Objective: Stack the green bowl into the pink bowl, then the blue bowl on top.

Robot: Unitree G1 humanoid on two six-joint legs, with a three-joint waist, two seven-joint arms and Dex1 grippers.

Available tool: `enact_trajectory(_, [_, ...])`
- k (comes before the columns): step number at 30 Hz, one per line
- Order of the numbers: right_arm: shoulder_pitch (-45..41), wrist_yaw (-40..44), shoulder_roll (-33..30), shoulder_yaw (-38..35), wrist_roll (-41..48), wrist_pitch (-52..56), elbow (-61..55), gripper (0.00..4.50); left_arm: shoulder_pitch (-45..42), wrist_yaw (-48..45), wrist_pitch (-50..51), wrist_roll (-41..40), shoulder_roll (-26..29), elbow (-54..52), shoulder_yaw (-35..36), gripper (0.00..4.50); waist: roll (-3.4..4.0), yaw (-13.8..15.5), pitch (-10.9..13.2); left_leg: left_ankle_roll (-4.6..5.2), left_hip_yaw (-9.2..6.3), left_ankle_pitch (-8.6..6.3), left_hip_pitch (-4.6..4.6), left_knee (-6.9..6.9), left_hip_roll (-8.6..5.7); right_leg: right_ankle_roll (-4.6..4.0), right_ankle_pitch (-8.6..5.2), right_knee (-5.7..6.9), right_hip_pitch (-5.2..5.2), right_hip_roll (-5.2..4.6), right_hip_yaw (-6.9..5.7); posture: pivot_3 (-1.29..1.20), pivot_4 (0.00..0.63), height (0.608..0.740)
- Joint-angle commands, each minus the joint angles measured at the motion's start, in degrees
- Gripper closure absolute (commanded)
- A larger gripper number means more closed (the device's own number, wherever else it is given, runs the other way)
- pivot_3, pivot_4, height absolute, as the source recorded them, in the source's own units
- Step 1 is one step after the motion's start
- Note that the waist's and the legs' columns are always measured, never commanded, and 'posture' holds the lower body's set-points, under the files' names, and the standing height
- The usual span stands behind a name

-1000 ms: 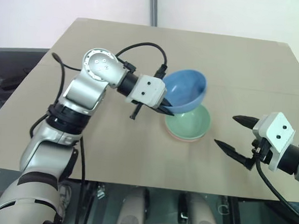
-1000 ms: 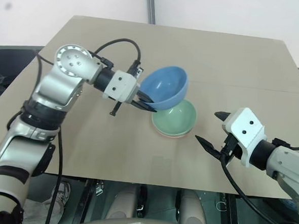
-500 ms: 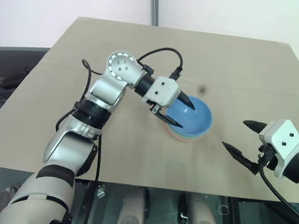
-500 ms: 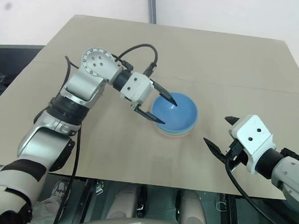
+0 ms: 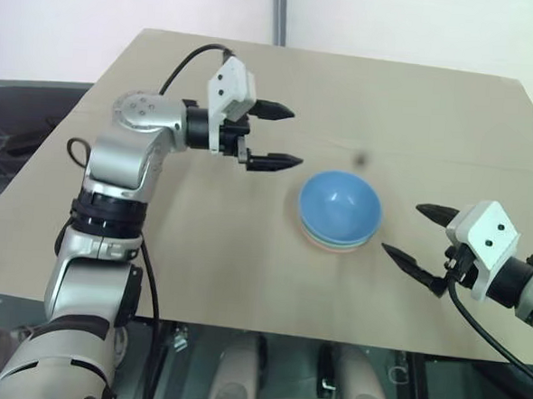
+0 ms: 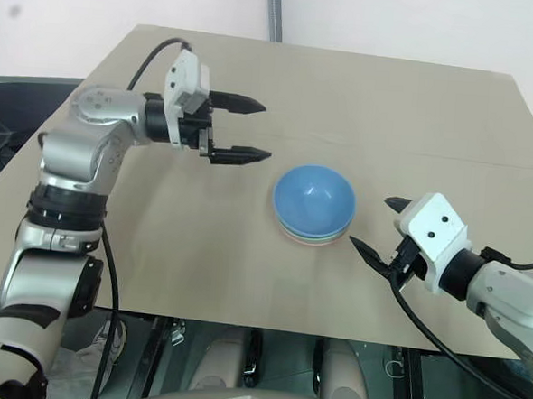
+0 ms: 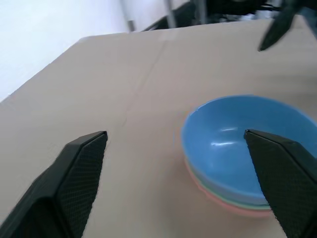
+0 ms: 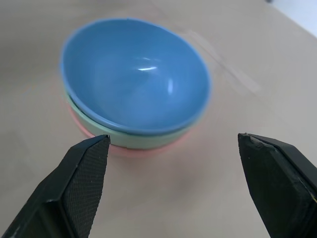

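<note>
1. I see a flat tan tabletop (image 5: pixel 201 241) in front of a pale wall, with a dark pole (image 5: pixel 280 12) rising behind its far edge.
2. Near the table's middle sits a stack of three: the small round sky-blue plastic bowl (image 5: pixel 339 202) nests on top, the mint-green plastic bowl (image 8: pixel 106 128) shows as a thin rim under it, and the salmon-pink plastic bowl (image 8: pixel 124 147) is at the bottom, resting on the table.
3. From the head views I can barely separate the lower two rims; my wrist views show all three coloured layers plainly.
4. My left gripper (image 5: pixel 278 135) hangs above the table, up and to the left of the stack, fingers spread wide and holding nothing.
5. My right gripper (image 5: pixel 416 234) hovers just right of the stack, fingers likewise wide apart and empty.
6. The left wrist view catches a dark fingertip (image 7: pixel 277 27) of the right gripper beyond the bowls.
</note>
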Motion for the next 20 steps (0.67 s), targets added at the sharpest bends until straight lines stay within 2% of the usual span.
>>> enact_trajectory(1, [-1.99,2.3,0.26,0.12,-3.23,-2.87,2.51,0.0,4.73,5.72,-1.28,-3.08,-1.58,-5.95,5.7,0.02,0.0,-0.09,0.0,0.0,0.0,0.0,0.01,0.0,0.01,0.0,0.0,-0.01,0.01,0.0,0.0,0.0,0.15,0.74])
enact_trajectory(3, [-2.04,4.63,0.37,-0.02,-3.71,-3.95,3.69,0.0,9.01,10.27,-4.67,-0.16,-1.99,-7.77,6.72,0.02,0.01,-0.11,-0.01,-0.01,0.02,0.0,0.06,-0.02,0.01,0.0,0.01,0.02,0.01,0.0,0.02,0.0,0.15,0.74])
enact_trajectory(5, [-2.43,6.8,1.81,-1.45,-2.78,-5.55,5.52,0.0,14.82,10.65,-5.44,-1.65,-1.86,-10.18,8.37,0.02,0.01,-0.13,-0.01,-0.01,0.03,0.01,0.07,-0.06,0.02,-0.02,0.01,0.01,0.01,0.03,0.02,0.0,0.15,0.74])
enact_trajectory(6, [-1.93,7.69,2.52,-2.77,-2.61,-6.35,6.44,0.0,17.81,9.14,-6.97,-3.32,-1.78,-10.85,9.7,0.02,0.01,-0.22,-0.01,-0.02,0.04,0.01,0.07,-0.05,0.03,-0.02,0.01,0.02,0.01,0.03,0.01,0.0,0.15,0.74])
enact_trajectory(7, [-0.66,9.07,3.03,-4.0,-3.64,-8.11,7.35,0.0,20.96,3.84,-6.57,-7.26,-0.8,-11.66,10.57,0.02,0.02,-0.29,-0.01,-0.02,0.06,0.01,0.07,-0.06,0.03,-0.02,0.02,0.01,0.0,0.03,0.03,0.0,0.15,0.74])
enact_trajectory(10, [5.12,15.51,1.99,-7.6,-5.23,-10.35,9.18,0.0,28.34,0.97,-8.8,-6.97,1.76,-12.97,10.51,0.02,0.02,0.03,-0.01,-0.02,0.1,0.01,0.09,-0.08,0.04,-0.03,0.01,-0.01,0.01,0.01,0.04,0.0,0.15,0.74])
enact_trajectory(16, [12.66,20.38,4.51,-18.02,-3.05,-10.07,9.98,0.0,34.46,-1.01,-16.03,-3.93,5.78,-9.88,11.6,0.02,0.03,0.33,-0.03,0.0,0.2,0.0,0.24,-0.04,0.02,-0.05,0.01,0.02,0.24,-0.07,-0.19,0.0,0.15,0.74])
enact_trajectory(20, [16.91,21.68,5.63,-21.45,-3.13,-9.8,8.34,0.0,35.81,-2.21,-16.67,-4.27,7.35,-8.92,11.25,0.02,0.07,0.2,-0.05,0.0,0.2,-0.01,0.3,-0.07,0.04,-0.06,0.01,0.03,0.26,-0.06,-0.16,0.0,0.15,0.74])
